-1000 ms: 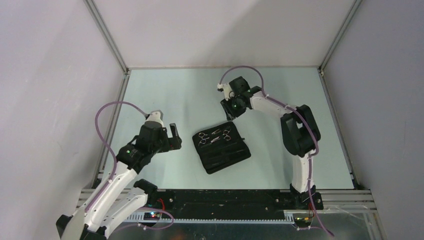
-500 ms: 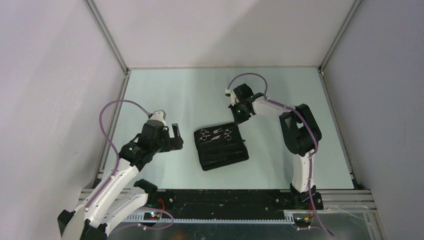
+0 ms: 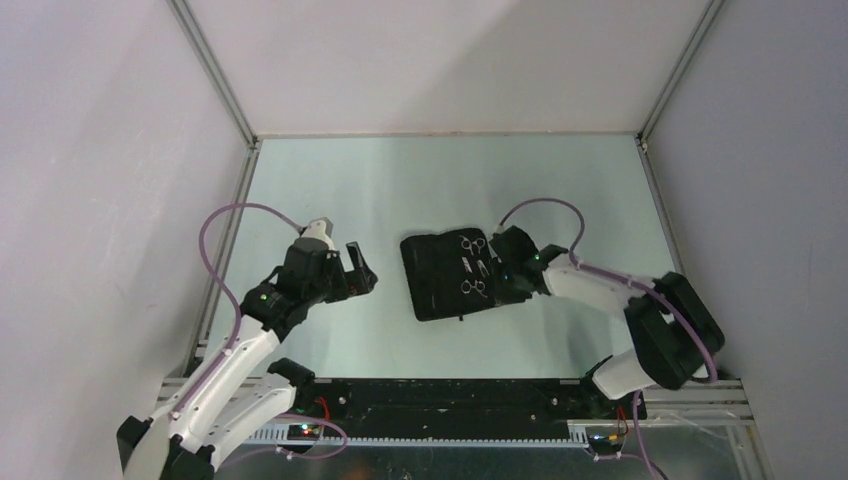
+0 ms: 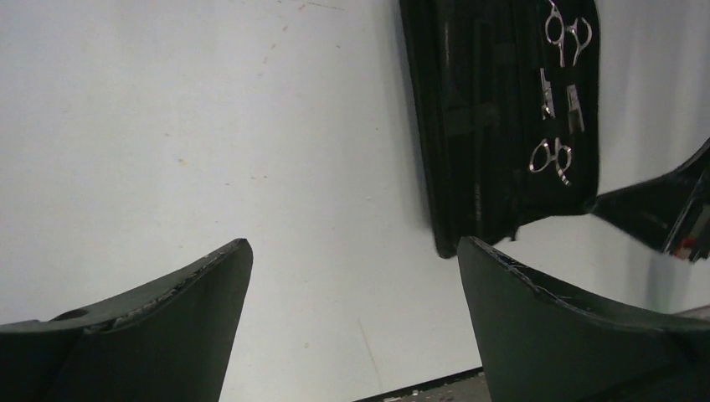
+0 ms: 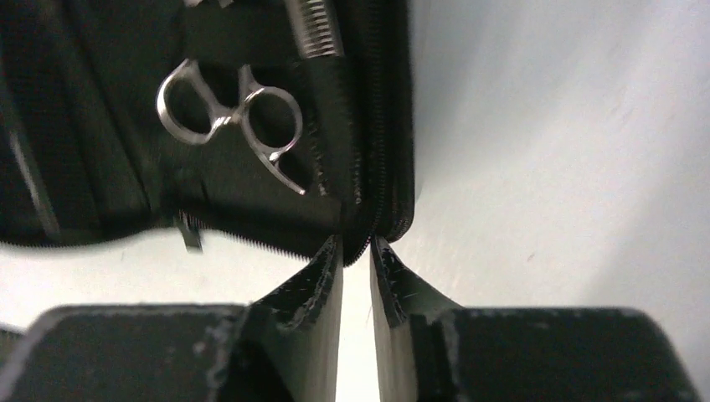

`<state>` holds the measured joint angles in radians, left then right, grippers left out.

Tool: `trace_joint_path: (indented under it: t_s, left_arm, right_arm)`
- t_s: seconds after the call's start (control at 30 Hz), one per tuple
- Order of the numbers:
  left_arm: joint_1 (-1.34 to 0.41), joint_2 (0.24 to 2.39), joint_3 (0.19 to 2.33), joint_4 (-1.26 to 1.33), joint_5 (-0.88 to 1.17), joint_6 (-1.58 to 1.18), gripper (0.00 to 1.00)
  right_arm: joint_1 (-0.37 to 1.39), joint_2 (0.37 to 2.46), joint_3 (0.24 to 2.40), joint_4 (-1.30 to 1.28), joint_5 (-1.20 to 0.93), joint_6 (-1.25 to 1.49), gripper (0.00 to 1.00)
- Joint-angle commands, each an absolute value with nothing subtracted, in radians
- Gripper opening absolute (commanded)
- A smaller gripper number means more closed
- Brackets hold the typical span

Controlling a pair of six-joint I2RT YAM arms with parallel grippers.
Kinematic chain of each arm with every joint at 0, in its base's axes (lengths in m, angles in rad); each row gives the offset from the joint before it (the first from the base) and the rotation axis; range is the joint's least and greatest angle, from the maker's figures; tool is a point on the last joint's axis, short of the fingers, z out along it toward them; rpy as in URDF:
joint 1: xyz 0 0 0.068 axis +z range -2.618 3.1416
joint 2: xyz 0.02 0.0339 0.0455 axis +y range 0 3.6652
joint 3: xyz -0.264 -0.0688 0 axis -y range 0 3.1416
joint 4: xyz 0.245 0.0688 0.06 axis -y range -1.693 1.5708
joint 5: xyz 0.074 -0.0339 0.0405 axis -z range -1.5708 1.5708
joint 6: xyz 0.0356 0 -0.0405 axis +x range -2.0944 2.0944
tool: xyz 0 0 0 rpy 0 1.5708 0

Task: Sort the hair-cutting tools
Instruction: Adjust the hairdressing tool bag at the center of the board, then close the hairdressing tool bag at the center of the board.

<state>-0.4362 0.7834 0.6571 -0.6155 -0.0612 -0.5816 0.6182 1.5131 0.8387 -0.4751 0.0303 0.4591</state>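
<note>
Mid-table: the open case (image 3: 432, 285) holds the far scissors (image 3: 468, 243) and near scissors (image 3: 473, 290) along its right side. I see my right gripper (image 5: 358, 251) nearly closed, pinching the case's zip edge. Left gripper (image 4: 353, 247) gapes wide, empty, left of the case.

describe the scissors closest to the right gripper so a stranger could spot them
In the middle of the table lies a flat black case. Two silver scissors lie on its right side. The near scissors, toward the arm bases, sit by the corner that the right gripper pinches; the far scissors do not.
</note>
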Motion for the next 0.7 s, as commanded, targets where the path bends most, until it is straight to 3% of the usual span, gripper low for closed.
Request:
trace_joint_path:
  t_s: [0.0,0.3,0.67]
  left_arm:
    - [-0.433,0.787,0.614,-0.511,0.044,-0.693,1.00]
    - [-0.433,0.917,0.575,-0.240,0.137,-0.811,0.98]
    - [-0.433,1.243,0.639,-0.030,0.215,-0.831,0.86]
  right_arm:
    - [0.658,1.369,0.789,-0.463,-0.019,0.563,0.28]
    - [0.417,1.303,0.788,-0.290,-0.300,0.495,0.49]
    - [0.262,1.548,0.788,-0.062,-0.508,0.548,0.58]
